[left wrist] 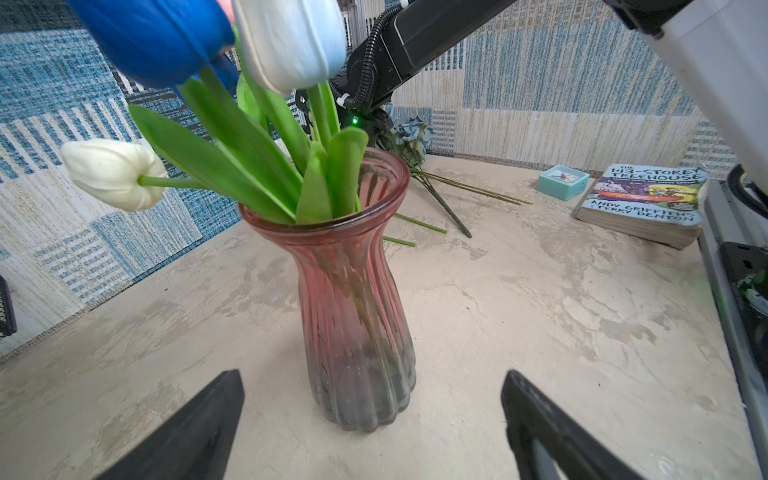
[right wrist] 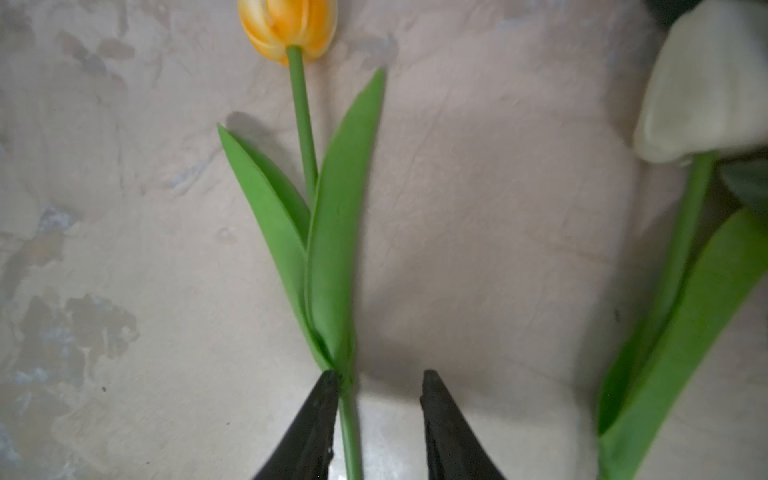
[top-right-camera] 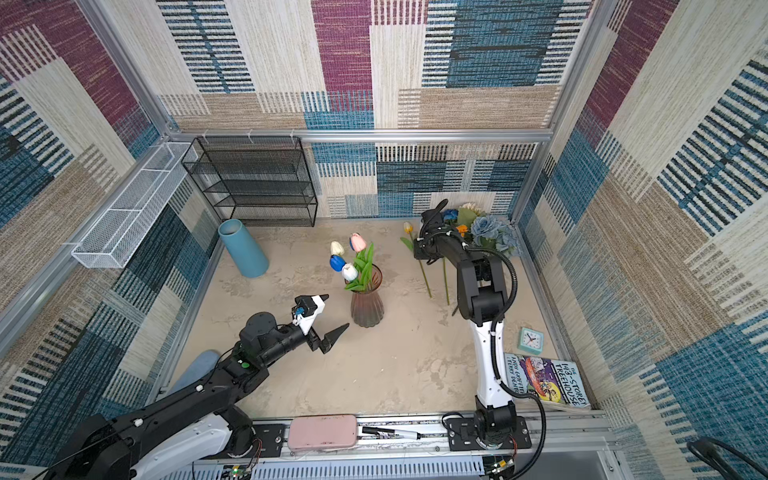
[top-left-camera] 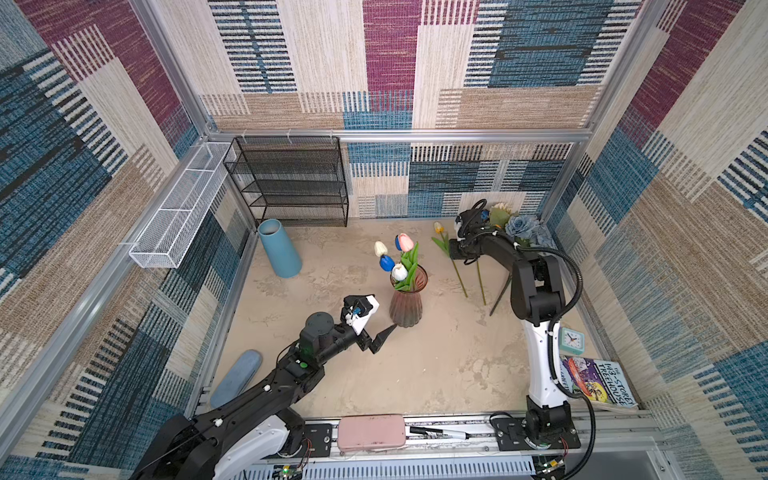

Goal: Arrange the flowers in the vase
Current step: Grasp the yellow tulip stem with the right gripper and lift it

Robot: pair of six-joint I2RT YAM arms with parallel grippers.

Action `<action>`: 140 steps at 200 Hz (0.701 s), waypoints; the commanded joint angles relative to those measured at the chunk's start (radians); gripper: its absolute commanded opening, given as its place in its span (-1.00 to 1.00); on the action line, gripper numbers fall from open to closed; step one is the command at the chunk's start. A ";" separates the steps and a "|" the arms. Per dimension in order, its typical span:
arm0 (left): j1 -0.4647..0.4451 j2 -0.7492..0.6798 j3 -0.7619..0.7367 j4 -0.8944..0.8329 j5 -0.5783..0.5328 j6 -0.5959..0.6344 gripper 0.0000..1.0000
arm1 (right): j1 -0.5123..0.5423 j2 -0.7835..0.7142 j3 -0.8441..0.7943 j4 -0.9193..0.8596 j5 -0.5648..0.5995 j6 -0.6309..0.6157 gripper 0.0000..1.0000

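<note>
A ribbed pink glass vase stands mid-table and holds white, blue and pink tulips. My left gripper is open beside the vase, well above the table, with its fingers apart from the glass. A yellow tulip lies on the table at the back right. My right gripper is open astride its stem, which rests against one finger. Beside it lie a white tulip, a dusty-blue rose bunch and a cream sunflower.
A blue cylinder, a black mesh shelf and a white wire basket stand at the back left. A small clock and a book lie at the right. A pink case and a marker sit on the front rail.
</note>
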 commanded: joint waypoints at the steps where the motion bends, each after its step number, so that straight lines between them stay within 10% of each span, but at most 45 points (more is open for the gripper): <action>1: -0.001 0.005 0.001 0.065 -0.001 -0.040 0.99 | 0.001 0.008 -0.005 0.005 -0.012 -0.012 -0.28; 140: -0.001 0.040 0.027 0.075 -0.006 -0.047 0.98 | 0.009 -0.036 -0.063 0.055 -0.061 0.005 -0.21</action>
